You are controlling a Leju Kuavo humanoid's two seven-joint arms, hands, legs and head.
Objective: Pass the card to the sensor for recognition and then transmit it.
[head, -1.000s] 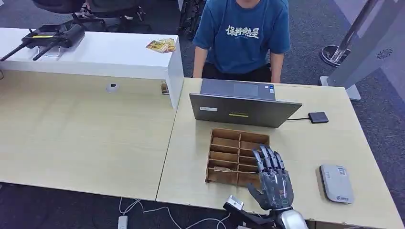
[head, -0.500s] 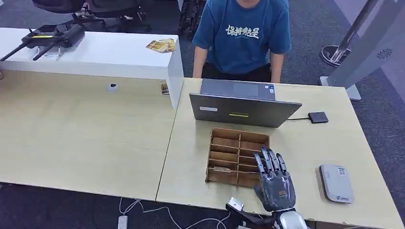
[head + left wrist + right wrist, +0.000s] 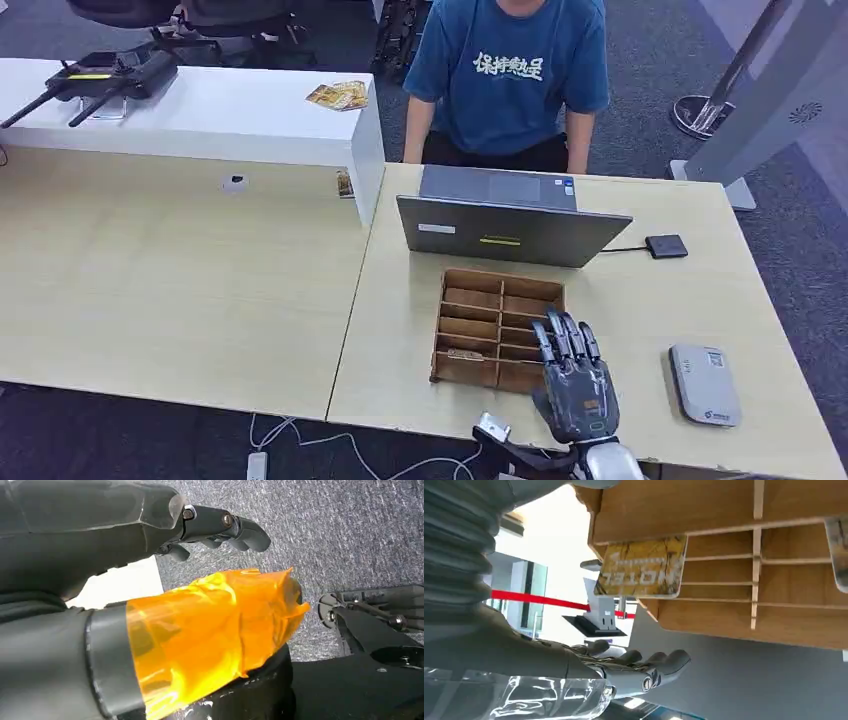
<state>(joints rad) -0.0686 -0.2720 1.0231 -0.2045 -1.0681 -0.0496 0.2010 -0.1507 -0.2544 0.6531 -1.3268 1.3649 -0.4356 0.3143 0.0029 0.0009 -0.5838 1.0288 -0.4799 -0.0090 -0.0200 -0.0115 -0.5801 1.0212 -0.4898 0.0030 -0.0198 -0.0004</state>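
1. Right hand (image 3: 574, 378): flat, fingers extended and apart, holding nothing, over the near right corner of the wooden tray (image 3: 470, 298).
2. Left hand (image 3: 150, 555): hanging above grey carpet, fingers extended, nothing in it; thumb wrapped in orange film.
3. Card (image 3: 642, 566): yellow patterned, standing in a slot at the tray's near edge, just beside the right hand's fingers.
4. Sensor (image 3: 704, 383): grey flat reader on the tabletop (image 3: 660, 300), right of the hand, apart.
5. Laptop (image 3: 512, 230): open behind the tray; a person (image 3: 505, 75) sits beyond it.
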